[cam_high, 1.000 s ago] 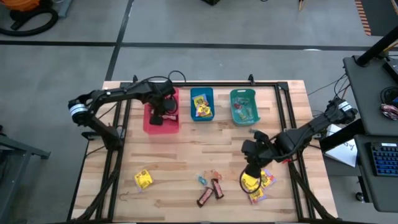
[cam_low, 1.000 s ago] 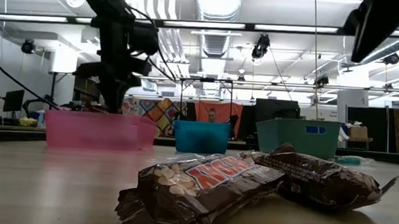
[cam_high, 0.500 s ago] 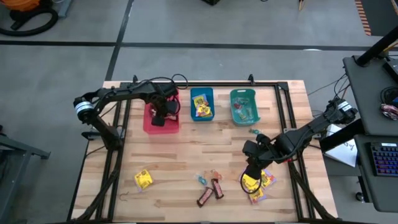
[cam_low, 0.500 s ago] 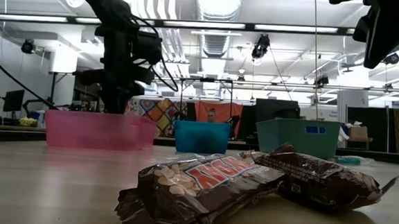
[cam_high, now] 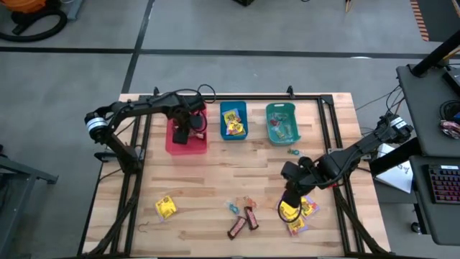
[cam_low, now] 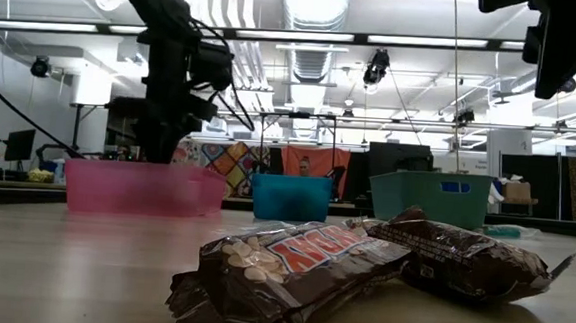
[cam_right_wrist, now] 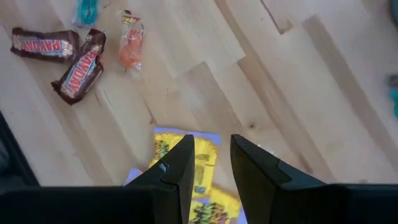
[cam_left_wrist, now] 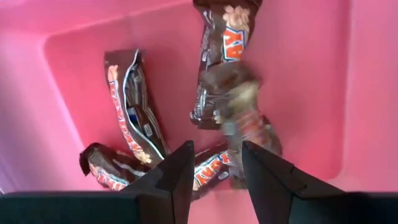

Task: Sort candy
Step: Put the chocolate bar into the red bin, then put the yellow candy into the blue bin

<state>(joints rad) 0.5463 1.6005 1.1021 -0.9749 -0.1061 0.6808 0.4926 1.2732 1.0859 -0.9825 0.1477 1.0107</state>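
Observation:
My left gripper (cam_high: 181, 135) (cam_left_wrist: 214, 152) points down into the pink bin (cam_high: 172, 147) at the far left, open. Several dark brown bars (cam_left_wrist: 130, 102) lie on the bin's floor below it. One bar (cam_left_wrist: 239, 106) under the fingers shows blurred, and no finger touches it. My right gripper (cam_high: 290, 200) (cam_right_wrist: 211, 146) hovers open above a heap of yellow packets (cam_right_wrist: 183, 158) near the table's right front. Two brown bars (cam_high: 243, 221) (cam_right_wrist: 78, 65), a teal twist piece (cam_high: 233, 208) and an orange piece (cam_right_wrist: 130, 53) lie on the wood at the near middle. Another yellow packet (cam_high: 165, 208) lies near left.
A blue bin (cam_high: 233, 106) with yellow packets and a teal bin (cam_high: 280, 107) stand in a row beside the pink one along the far edge. A loose teal piece (cam_high: 293, 151) lies before the teal bin. Bare wood stretches across the table's middle.
My left gripper, staying over the pink bin, has opened and let go of a brown bar, which has dropped among the bars in the bin. My right gripper has rolled about its own axis while hovering in place over the yellow packets.

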